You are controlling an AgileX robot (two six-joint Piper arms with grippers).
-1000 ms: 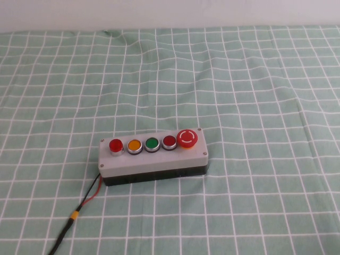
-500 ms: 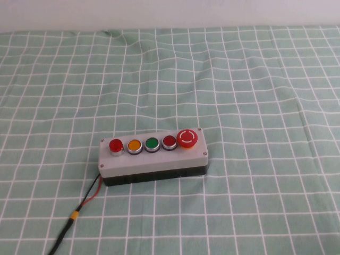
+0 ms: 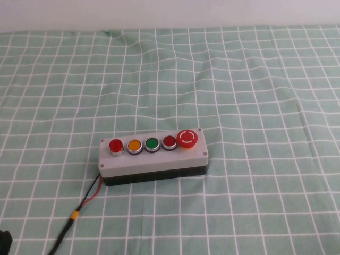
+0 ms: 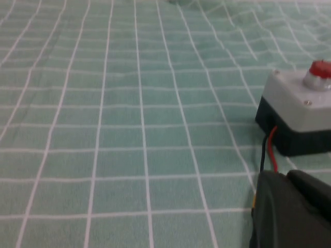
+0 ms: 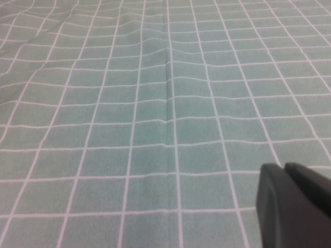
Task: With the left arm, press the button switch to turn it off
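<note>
My left gripper (image 3: 4, 239), jaws pressed together, has just edged in at the near-left corner, starting toward the button switch (image 3: 116, 145); my right gripper (image 5: 295, 206), jaws also together, sits out of the high view.

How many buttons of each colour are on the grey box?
Red: 3, the button switch, a darker flat one, a big mushroom one
Yellow: 1
Green: 1
Total: 5 on the grey box

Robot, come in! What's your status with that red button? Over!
Left tool near the box's wired end, not touching. Right tool over bare cloth. Button switch unpressed, nothing blocking.
</note>
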